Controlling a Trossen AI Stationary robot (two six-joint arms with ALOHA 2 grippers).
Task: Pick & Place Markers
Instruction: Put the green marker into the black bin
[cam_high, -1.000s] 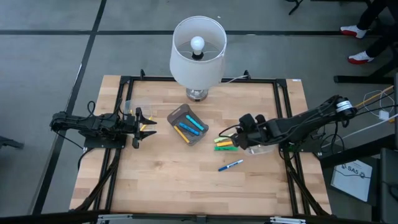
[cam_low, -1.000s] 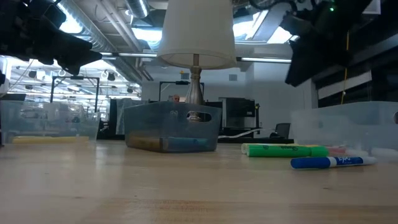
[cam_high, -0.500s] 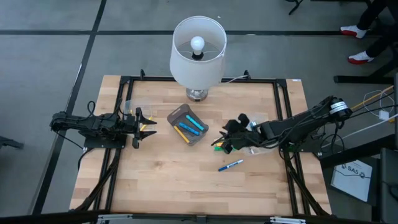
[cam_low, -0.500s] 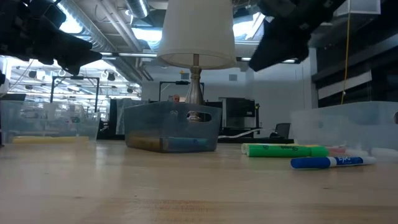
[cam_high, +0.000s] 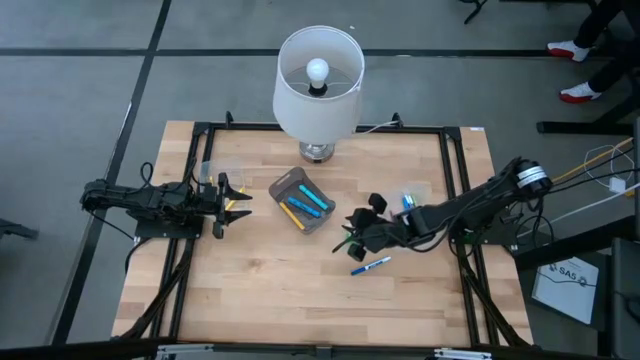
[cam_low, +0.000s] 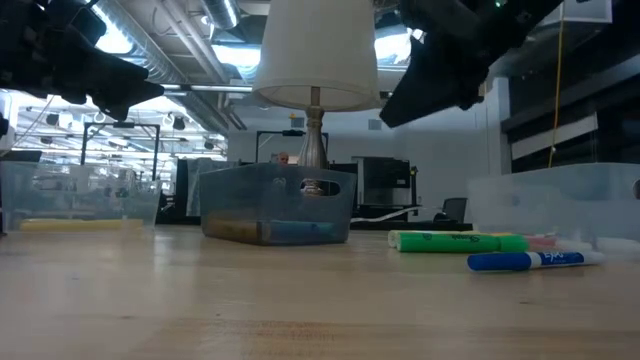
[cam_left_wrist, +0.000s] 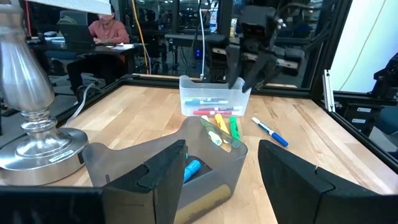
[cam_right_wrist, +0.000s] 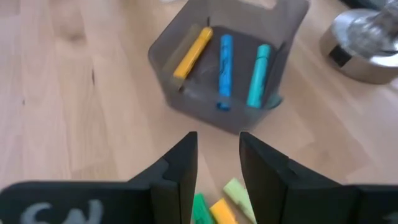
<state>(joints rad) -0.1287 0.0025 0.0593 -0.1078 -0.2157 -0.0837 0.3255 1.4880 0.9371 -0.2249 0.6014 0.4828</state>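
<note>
Wooden table (cam_high: 260, 290), right tool (cam_high: 352, 240) parted, seemingly just above green and yellow markers (cam_right_wrist: 214, 208)

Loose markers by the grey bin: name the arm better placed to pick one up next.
Right. The right gripper hangs open directly over the loose markers, green and yellow ones showing between its fingers. The left gripper waits open beyond the grey bin, far from them.

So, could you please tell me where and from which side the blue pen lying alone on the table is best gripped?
Grip the blue pen at mid-barrel, coming straight down from above. It lies flat on the bare wooden table, apart from the other markers, so both long sides look free. The right pincer hovers just beside it, open; its fingers should probably close across the barrel rather than along it.
</note>
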